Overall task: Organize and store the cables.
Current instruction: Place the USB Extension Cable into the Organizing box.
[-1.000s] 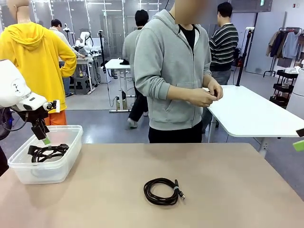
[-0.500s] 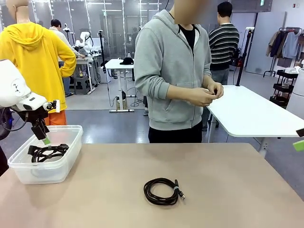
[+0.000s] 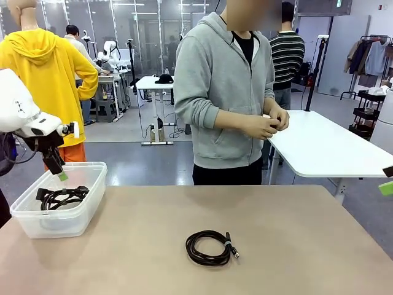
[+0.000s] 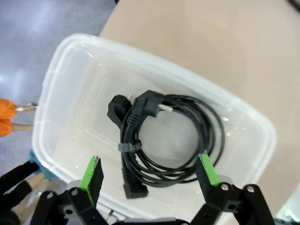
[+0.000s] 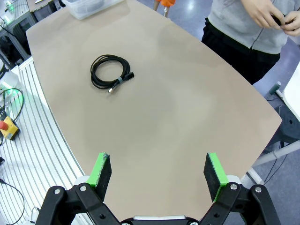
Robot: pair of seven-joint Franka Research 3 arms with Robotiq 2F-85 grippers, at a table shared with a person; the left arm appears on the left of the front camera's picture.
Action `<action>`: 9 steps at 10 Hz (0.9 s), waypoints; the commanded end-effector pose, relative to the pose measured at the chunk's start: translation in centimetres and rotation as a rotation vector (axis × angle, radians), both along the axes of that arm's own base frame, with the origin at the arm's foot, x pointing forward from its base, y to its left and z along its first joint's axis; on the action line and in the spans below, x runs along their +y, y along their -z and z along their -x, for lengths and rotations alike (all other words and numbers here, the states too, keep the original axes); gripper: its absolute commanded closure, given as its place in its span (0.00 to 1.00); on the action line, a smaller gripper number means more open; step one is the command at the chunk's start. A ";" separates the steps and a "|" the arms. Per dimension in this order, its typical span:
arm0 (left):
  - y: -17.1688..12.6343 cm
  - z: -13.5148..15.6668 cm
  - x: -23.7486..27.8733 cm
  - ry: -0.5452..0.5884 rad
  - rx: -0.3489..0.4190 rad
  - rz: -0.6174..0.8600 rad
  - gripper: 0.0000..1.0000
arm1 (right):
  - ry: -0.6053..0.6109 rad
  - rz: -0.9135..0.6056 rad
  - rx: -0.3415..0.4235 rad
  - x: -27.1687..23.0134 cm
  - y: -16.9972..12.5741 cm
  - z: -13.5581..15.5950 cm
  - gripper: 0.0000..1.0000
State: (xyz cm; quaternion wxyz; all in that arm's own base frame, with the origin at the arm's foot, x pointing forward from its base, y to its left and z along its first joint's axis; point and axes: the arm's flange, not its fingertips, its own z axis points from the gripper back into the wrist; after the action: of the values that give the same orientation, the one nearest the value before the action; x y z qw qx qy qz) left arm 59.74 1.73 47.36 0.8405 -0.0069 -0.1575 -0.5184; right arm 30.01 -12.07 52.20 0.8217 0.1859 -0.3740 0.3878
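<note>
Left claw (image 4: 150, 171) released above bin (image 4: 70, 93); right claw (image 5: 159, 173) released. Tabletop cable (image 3: 210, 247) could uncoil if pinched by one loop.

L tool (image 3: 61, 175) lifted a bit higher over bin (image 3: 92, 204), frame left; bg striped-shirt person (image 3: 287, 55) shifted left.

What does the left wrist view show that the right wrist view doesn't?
Left wrist: a coiled cable lying inside the clear bin, its plugs and tie visible, below the open left tool. Right wrist: a second coiled cable loose on the table, the person's hands together beyond its far edge, and the open right tool. Both: the bin and the table.
</note>
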 end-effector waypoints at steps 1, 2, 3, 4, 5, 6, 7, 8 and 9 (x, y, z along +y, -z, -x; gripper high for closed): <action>-3.8 5.9 -1.8 -0.080 -0.012 0.041 0.00 | 0.008 0.006 0.019 0.1 -0.1 0.2 0.00; -5.1 8.2 -2.4 -0.139 0.013 0.075 0.00 | 0.008 0.006 0.019 0.1 -0.1 0.2 0.00; -6.2 10.9 -2.9 -0.193 0.016 0.113 0.00 | 0.008 0.006 0.019 0.1 -0.1 0.2 0.00; -6.5 13.2 -3.3 -0.255 0.023 0.134 0.00 | 0.008 0.006 0.019 0.1 -0.1 0.2 0.00; -6.3 15.6 -4.0 -0.327 -0.005 0.157 0.00 | 0.008 0.006 0.019 0.1 -0.1 0.2 0.00; -6.4 18.7 -4.7 -0.347 0.002 0.155 0.00 | 0.008 0.006 0.019 0.1 -0.1 0.2 0.00; -6.2 19.9 -4.8 -0.344 -0.025 0.171 0.00 | 0.008 0.006 0.019 0.1 -0.1 0.2 0.00; -7.0 15.8 -3.9 -0.297 0.028 0.142 0.00 | 0.000 0.001 0.000 0.0 0.0 0.0 0.00; -7.0 15.8 -3.9 -0.297 0.028 0.142 0.00 | 0.006 0.034 0.050 1.8 -1.4 -0.2 0.00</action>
State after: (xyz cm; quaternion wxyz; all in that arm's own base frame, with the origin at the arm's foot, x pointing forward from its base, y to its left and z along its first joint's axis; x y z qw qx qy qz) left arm 41.56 -2.54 54.00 0.9091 -0.0560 -0.1872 -0.3680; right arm 30.11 -11.61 52.45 0.8225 0.1841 -0.3705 0.3903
